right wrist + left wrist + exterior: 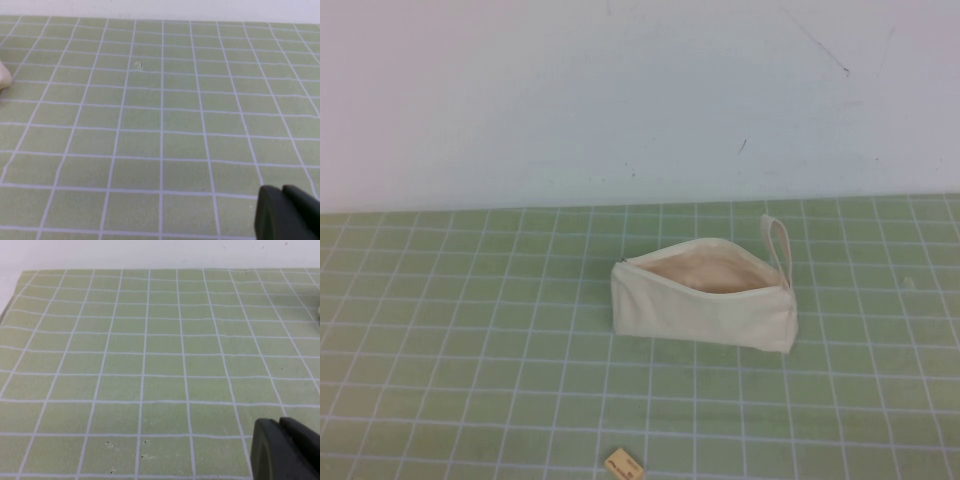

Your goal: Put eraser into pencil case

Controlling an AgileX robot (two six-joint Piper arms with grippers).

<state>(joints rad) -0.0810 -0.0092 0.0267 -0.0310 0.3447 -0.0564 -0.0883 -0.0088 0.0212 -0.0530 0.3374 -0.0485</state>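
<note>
The eraser (624,465) is lying flat on the green grid mat (450,330) at about six o'clock in the high view, right at the near edge where the picture is cutting off part of it; dark printed marks are showing on its tan top, but they are too small to read. Well apart from it, toward twelve o'clock, the cream-white pencil case (705,300) is resting on the mat with its zip gaping and the pale beige lining showing, its thin loop strap (778,240) trailing off at about one o'clock. Neither arm is appearing in the high view. The left gripper (285,450) and the right gripper (287,212) are each showing only as a dark corner hanging over bare mat, and both pincers are together with nothing between them.
</note>
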